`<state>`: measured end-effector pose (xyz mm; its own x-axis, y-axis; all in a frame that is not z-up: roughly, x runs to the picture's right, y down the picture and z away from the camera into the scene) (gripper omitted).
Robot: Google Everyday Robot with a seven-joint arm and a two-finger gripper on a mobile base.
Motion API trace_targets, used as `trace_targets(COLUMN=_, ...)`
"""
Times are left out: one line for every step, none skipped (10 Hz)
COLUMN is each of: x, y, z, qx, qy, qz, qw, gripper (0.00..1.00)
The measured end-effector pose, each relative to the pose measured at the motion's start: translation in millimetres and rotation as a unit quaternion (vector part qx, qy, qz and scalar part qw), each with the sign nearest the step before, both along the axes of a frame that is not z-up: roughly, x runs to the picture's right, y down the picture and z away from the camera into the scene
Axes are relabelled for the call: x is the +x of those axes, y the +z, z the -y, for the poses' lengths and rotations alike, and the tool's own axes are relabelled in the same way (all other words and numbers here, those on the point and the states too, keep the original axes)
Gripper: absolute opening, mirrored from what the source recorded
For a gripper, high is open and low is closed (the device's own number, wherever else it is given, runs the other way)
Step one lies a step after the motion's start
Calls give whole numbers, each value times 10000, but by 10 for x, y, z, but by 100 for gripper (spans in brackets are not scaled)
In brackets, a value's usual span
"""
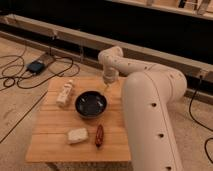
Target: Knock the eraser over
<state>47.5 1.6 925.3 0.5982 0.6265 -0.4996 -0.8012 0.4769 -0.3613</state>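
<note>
Jaws hang past bowl; eraser not discernible

floor: tan | furniture: wooden table | back: dark wall, metal rail | black cables on floor

Desk: light wood, plank grain showing, matt. Dark bowl: smooth and glossy, glints on the inner wall; ceramic or plastic, cannot tell which. Robot arm: cream-white hard shell, smooth plastic look, slight sheen. Gripper, hanging over the desk's far edge just behind the bowl: same pale shell, tip material unclear. Cream block: matt. Slim pointed reddish-brown object: smooth, slightly shiny. Small bottle: pale, matt. Floor: rough, dull, concrete-like. Cables: black sheath.
</note>
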Motion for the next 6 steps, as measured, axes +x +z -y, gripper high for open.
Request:
trace_targets(x=81, y=13, z=27, qx=21, qy=27, qz=-76, qw=10000, gripper=80)
trace_targets(x=181, y=24, z=49, qx=36, qy=69, qz=-172, qw=9998, gripper=80)
trace_targets(x=285, y=28, z=59, qx=43, qy=124, qz=-276, qw=9995, gripper=80)
trace_targets(x=349, y=24, z=60, qx=44, qy=166, qz=-342, qw=9993, gripper=80)
trace_targets(x=435, y=9, z=55, qx=46, qy=236, qz=-438, qw=9988, gripper=80)
trace_targets(x=481, y=-10, z=45, qx=45, qy=281, qz=-504, qw=9983, gripper=80)
